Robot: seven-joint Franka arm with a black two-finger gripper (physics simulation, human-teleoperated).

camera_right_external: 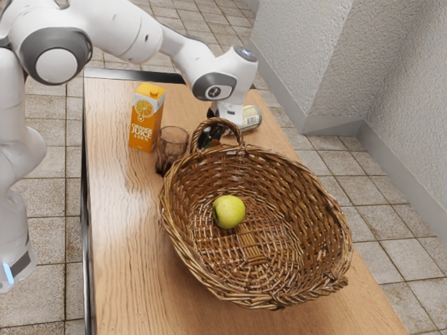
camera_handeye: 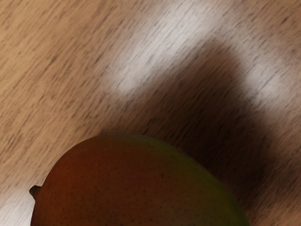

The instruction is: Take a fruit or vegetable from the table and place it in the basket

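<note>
Behind the basket's handle in the exterior view is my black gripper (camera_right_external: 212, 132), low over the table (camera_right_external: 119, 230). A mango (camera_right_external: 214, 143) shows in part just under it, mostly hidden by the wicker handle. In the wrist view the red and green mango (camera_handeye: 136, 183) lies large at the lower edge, its small stem at one end, directly under my hand. Whether the gripper holds it is hidden. The wicker basket (camera_right_external: 300, 185) stands on the table, with a yellow-green apple (camera_right_external: 229, 211) inside it.
An orange juice carton (camera_right_external: 147, 117) stands toward the exterior view's left, with a brown-tinted glass (camera_right_external: 172, 145) between it and the basket. A jar lying on its side (camera_right_external: 251, 118) is close beside my hand. The basket's raised handle stands close to the gripper.
</note>
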